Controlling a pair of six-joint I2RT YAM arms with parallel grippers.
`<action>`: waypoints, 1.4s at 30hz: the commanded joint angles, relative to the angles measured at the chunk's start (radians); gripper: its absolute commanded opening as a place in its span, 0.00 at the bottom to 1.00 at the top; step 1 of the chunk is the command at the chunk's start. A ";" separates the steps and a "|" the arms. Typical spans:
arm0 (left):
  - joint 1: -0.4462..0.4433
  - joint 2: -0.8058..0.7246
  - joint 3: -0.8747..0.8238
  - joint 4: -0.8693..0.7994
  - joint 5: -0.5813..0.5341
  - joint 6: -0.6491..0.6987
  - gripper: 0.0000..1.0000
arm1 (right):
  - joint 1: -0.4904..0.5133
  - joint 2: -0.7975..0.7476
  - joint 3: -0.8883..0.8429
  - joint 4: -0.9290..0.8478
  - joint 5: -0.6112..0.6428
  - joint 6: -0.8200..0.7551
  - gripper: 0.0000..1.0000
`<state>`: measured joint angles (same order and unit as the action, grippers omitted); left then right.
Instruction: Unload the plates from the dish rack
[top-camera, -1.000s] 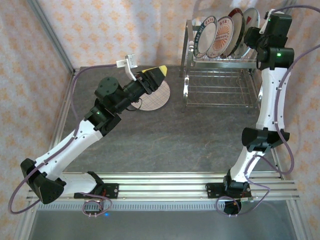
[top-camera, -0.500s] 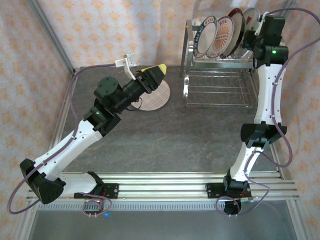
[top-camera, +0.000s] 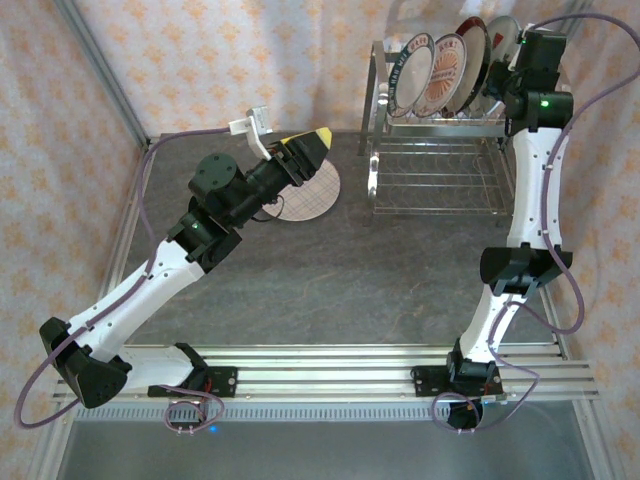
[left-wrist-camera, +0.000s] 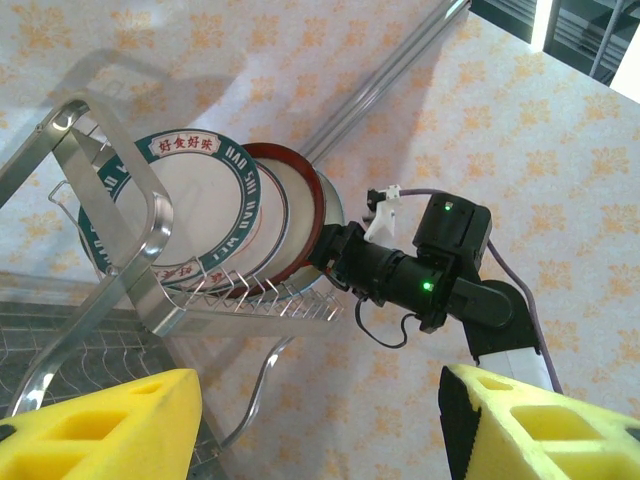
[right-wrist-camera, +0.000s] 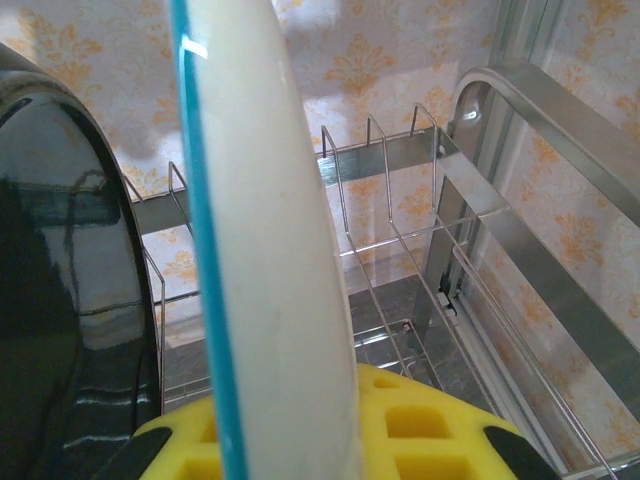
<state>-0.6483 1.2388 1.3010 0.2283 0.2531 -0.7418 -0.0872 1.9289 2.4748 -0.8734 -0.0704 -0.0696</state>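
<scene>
The dish rack stands at the back right, with several plates upright in its upper shelf. They include a teal-ringed plate, an orange-centred plate, a dark plate and a pale plate at the right end. My right gripper is at that end plate. In the right wrist view a white plate with a thin blue rim stands edge-on between the yellow fingers, which close on it from both sides. My left gripper hovers open and empty over a plaid plate lying on the table.
The rack's chrome tube frame and slot wires surround the plates. A glossy dark plate stands just left of the held one. Patterned walls close in behind and to the right of the rack. The lower wire shelf holds nothing.
The right gripper has moved down and in towards the end plate of the upper shelf. The left arm has stayed almost still above the plaid plate.
</scene>
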 joint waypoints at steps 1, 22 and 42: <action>-0.008 0.002 0.032 0.012 -0.002 0.006 0.64 | 0.019 -0.045 0.046 0.080 0.031 -0.015 0.00; -0.018 0.038 0.049 0.062 0.025 -0.037 0.64 | 0.063 -0.144 0.102 0.122 0.257 -0.069 0.00; -0.063 0.142 0.090 0.153 0.118 -0.128 0.64 | 0.069 -0.331 0.045 0.008 0.287 0.117 0.00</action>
<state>-0.6956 1.3663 1.3533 0.3161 0.3248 -0.8444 -0.0257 1.7039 2.5145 -0.9306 0.1886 -0.0460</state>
